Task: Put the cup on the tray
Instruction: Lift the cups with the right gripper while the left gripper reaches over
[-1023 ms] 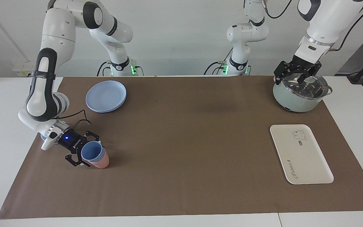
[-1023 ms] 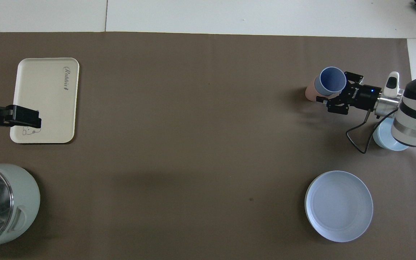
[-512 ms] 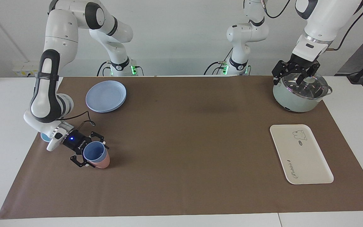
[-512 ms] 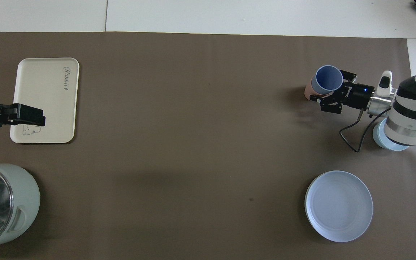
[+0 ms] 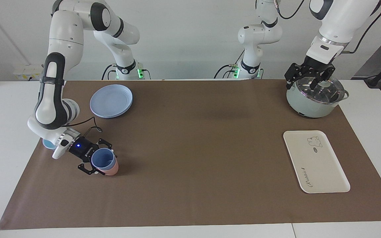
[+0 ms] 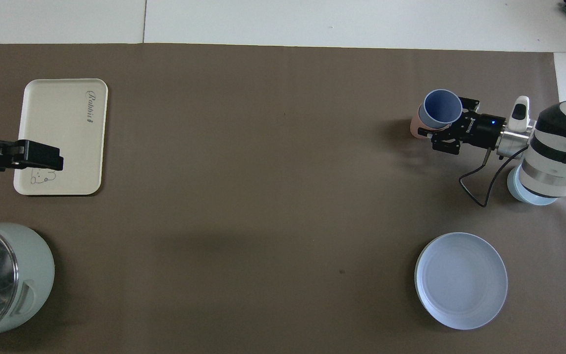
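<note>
Where pink cup [image 5: 111, 171] hides behind cup [image 5: 103, 159], right claw [image 5: 95, 158] has a grip that can't be read, bowl [image 6: 528, 194] half-covered.

The pink cup [image 5: 111, 170] shows only as a sliver, the blue cup [image 5: 103, 159] covering most of it, and whether the two touch cannot be told. The right gripper [image 5: 95, 161] has its fingers half hidden by the blue cup, so its grip cannot be read. The bowl [image 6: 528, 192] is mostly hidden under the right arm. In the overhead view the pot [image 6: 5, 280] is cut by the picture's edge, and the left gripper [image 6: 37, 162] enters from that edge and covers part of the tray [image 6: 62, 137] and its drawing. The tray's small lettering is too small to read surely
</note>
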Controlling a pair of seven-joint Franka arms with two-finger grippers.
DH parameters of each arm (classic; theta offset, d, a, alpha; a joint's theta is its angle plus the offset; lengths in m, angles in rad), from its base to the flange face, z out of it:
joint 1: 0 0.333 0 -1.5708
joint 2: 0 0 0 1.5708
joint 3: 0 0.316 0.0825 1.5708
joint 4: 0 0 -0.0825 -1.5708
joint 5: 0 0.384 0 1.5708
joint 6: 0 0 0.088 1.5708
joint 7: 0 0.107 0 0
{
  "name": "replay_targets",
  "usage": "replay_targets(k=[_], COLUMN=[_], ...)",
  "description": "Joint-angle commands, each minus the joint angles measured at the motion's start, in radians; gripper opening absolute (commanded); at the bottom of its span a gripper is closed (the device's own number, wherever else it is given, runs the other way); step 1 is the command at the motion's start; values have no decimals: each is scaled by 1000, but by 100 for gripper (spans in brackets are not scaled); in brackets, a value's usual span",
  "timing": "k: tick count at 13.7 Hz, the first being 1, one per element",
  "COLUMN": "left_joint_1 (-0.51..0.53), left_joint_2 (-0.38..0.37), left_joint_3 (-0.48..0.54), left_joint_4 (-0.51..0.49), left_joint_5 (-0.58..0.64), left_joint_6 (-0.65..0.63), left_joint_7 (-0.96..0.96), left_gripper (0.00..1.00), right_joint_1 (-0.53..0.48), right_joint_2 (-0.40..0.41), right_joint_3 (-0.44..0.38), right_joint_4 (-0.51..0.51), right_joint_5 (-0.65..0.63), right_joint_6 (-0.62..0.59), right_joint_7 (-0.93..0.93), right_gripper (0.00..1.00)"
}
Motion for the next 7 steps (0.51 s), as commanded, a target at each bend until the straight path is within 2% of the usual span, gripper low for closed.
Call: replay_targets(k=[1, 4, 7], left_joint_1=[-22, -108, -252], left_joint_2=[-10, 22, 148], left_joint_3=[7, 7, 6], left_joint_4=[-9, 10, 124], left_joint_5=[-23, -72, -80], left_joint_6=[36, 90, 122], left_joint_7=[11, -19, -223], left_gripper=[98, 97, 91], right_joint_1=[-3, -6, -1], right_joint_2=[8, 7, -7], right_joint_3=[5, 5, 5], right_joint_4=[7, 8, 16], right_joint_5=[28, 28, 25], right_joint_6=[5, -1, -5], right_joint_7=[-4, -4, 38], right_gripper=[0, 0, 0])
